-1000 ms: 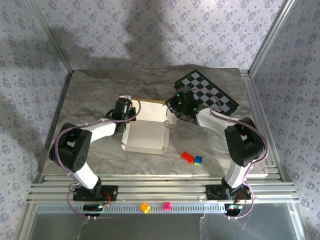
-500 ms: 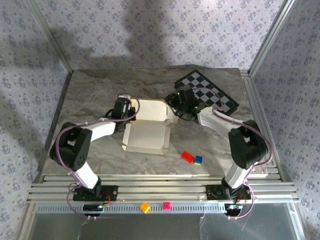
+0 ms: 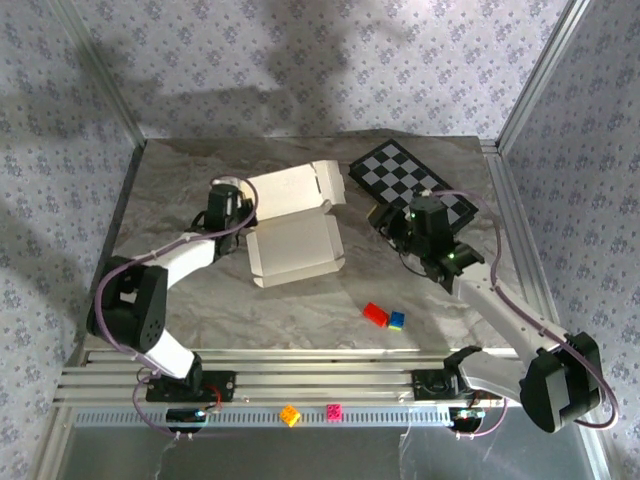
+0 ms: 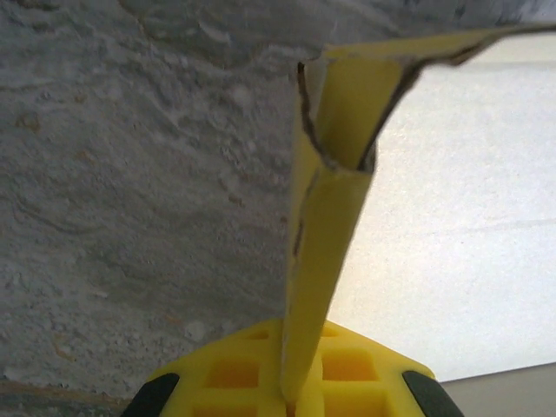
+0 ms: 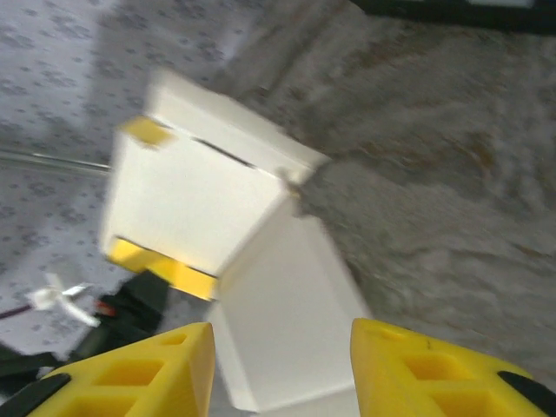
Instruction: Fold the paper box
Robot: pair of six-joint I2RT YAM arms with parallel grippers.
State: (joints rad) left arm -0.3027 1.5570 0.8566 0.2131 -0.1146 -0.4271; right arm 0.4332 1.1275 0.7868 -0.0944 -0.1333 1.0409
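The grey marbled table [image 3: 190, 300] carries the paper box [image 3: 295, 248] left of centre, close to the checkerboard mat [image 3: 452, 205] at the back right of centre. The box lies opened in two joined panels: a near shallow tray with low raised walls, white inner face up, and a far panel tilted up behind it, also showing white. The left gripper [image 3: 238, 207] is clamped on the box's left edge at the fold; in the left wrist view a creased yellow wall of cardboard runs straight down between its yellow fingers [image 4: 234, 375], and the white panel is cut off at the frame's right side. The right gripper [image 5: 282, 365] hangs off the box's right side with its jaws apart and empty; its view is blurred, so the box's slots and flaps are hard to read. A red brick [image 3: 375, 313] and a blue brick [image 3: 397, 320] touch each other on the table near the front. A yellow brick [image 3: 290, 414] and a pink brick [image 3: 334, 411] sit on the front rail
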